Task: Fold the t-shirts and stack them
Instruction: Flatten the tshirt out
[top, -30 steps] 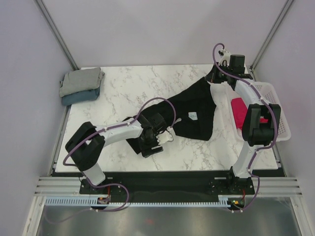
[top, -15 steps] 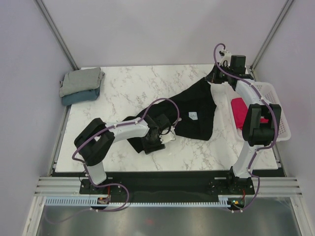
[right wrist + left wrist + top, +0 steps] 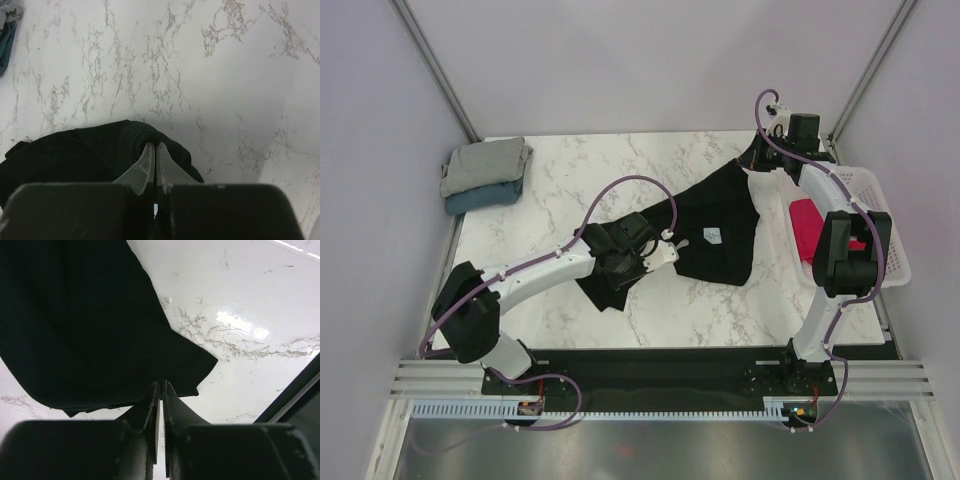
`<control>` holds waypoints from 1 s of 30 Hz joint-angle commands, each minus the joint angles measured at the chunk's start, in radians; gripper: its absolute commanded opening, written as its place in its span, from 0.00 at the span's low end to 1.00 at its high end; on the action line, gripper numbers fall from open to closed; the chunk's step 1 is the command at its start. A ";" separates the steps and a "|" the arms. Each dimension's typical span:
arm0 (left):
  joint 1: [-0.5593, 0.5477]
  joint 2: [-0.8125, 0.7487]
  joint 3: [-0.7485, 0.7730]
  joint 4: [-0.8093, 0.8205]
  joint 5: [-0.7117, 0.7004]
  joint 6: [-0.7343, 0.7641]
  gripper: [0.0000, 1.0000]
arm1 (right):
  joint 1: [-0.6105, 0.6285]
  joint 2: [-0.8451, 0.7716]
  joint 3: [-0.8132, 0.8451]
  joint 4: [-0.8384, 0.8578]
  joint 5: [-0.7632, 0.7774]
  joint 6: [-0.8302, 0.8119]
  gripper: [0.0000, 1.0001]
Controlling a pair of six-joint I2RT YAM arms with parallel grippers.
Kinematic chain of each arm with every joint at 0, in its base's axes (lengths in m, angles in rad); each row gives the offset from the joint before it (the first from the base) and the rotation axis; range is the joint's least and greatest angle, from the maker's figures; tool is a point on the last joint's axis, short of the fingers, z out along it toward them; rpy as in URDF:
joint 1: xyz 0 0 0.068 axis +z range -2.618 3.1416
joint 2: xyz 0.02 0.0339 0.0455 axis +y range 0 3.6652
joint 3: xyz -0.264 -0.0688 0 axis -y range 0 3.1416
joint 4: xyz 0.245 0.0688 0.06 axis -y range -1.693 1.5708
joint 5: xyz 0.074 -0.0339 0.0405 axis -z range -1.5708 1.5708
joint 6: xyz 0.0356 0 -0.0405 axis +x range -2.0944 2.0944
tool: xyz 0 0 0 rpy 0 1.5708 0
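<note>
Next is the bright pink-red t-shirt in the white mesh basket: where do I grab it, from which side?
Probably take the bright pink-red t-shirt by its exposed far end, from straight above: the white mesh basket's walls block side approaches, and the right arm covers its near part.

the left arm (image 3: 540,268) and right arm (image 3: 825,186) have white links, black joints, purple cables and dark jaws.

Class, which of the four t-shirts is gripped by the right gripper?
The black t-shirt, pinched by right gripper; grey t-shirt and blue t-shirt lie stacked far-left, pink-red t-shirt sits in the basket.
</note>
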 commanded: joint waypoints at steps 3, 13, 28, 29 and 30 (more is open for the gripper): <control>0.018 -0.025 -0.008 0.015 -0.004 0.011 0.02 | -0.005 -0.046 -0.004 0.048 -0.018 0.005 0.00; 0.017 0.017 -0.042 -0.034 0.069 -0.015 0.53 | -0.005 -0.035 -0.001 0.054 -0.028 0.012 0.00; -0.060 0.150 -0.050 -0.024 0.102 -0.038 0.51 | -0.005 -0.025 -0.001 0.058 -0.038 0.006 0.00; -0.060 0.152 -0.056 -0.021 0.102 -0.040 0.50 | -0.005 -0.023 0.002 0.057 -0.038 0.006 0.00; -0.062 0.153 -0.060 -0.018 0.103 -0.038 0.50 | -0.005 -0.022 0.001 0.058 -0.038 0.006 0.00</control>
